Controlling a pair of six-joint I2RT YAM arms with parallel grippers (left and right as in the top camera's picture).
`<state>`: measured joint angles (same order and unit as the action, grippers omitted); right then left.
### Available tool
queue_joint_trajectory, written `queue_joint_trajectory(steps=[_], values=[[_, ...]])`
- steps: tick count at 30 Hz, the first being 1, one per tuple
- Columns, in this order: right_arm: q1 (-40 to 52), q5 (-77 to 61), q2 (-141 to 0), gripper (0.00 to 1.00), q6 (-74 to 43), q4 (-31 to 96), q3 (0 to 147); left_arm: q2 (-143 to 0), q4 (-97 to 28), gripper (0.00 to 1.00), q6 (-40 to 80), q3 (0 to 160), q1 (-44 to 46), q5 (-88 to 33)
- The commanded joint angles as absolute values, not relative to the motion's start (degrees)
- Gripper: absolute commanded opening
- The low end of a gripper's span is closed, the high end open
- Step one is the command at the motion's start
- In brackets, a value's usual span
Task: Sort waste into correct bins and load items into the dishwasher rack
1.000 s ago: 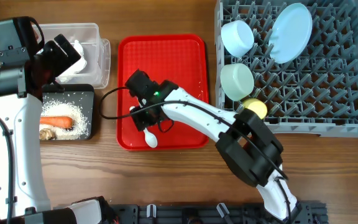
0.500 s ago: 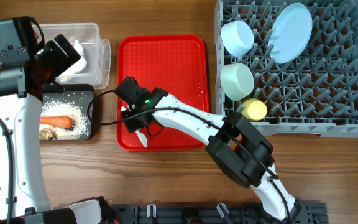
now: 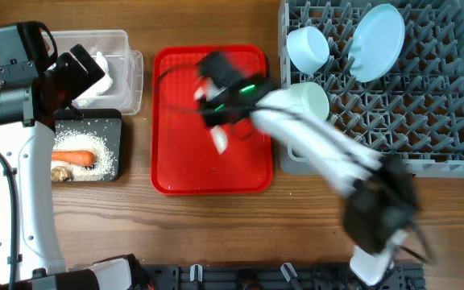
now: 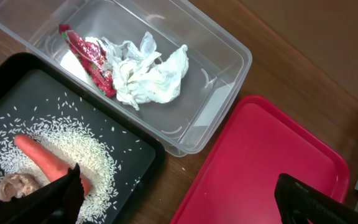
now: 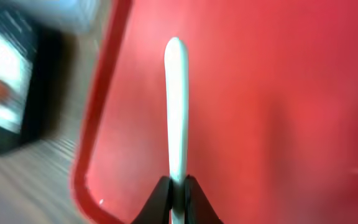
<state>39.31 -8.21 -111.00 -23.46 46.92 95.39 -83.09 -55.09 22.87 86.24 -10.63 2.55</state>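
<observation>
Inside clear tub (image 4: 194, 115), tissue (image 4: 148, 78) and wrapper (image 4: 93, 57)

Colours noted: red, grey and pale pastels on brown wood.
Serving tray (image 3: 176, 161) was plain bright red; spoon (image 5: 176, 106) white. Rack (image 3: 425, 121) was grey, its base a grid pattern. Plate (image 3: 377, 42) and pale blue bowl (image 3: 307, 48) matched in tint; pale green bowl (image 3: 312, 101) was softer, minty. Tub (image 4: 222, 81) was clear; tissue (image 4: 151, 78) white; wrapper (image 4: 92, 56) glossy red, green at one tip. Black tray (image 4: 17, 87) was speckled with white rice (image 4: 98, 162); carrot (image 4: 42, 163) orange; lump (image 4: 14, 186) brownish. Table (image 3: 216, 234) showed brown wood grain.
</observation>
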Motion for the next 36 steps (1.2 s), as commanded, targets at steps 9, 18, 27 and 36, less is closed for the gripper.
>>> queue_joint_trajectory(steps=[9, 18, 27, 36], values=[[0.38, 8.60, -104.25, 0.05, -10.90, 48.18, 92.27, -83.26, -54.92, 1.00, 23.18, 87.02, -10.83, 3.09], [0.56, -14.31, -94.56, 0.71, -5.43, 53.98, 95.55, -83.26, -54.92, 1.00, 23.18, 87.02, -10.83, 3.09], [1.10, -15.09, -71.37, 0.99, -10.44, 65.76, 95.55, -83.26, -54.92, 1.00, 23.18, 87.02, -10.83, 3.09], [-0.30, 0.64, -55.27, 1.00, -10.46, 57.14, 87.35, -83.26, -54.92, 1.00, 23.18, 87.02, -10.83, 3.09]])
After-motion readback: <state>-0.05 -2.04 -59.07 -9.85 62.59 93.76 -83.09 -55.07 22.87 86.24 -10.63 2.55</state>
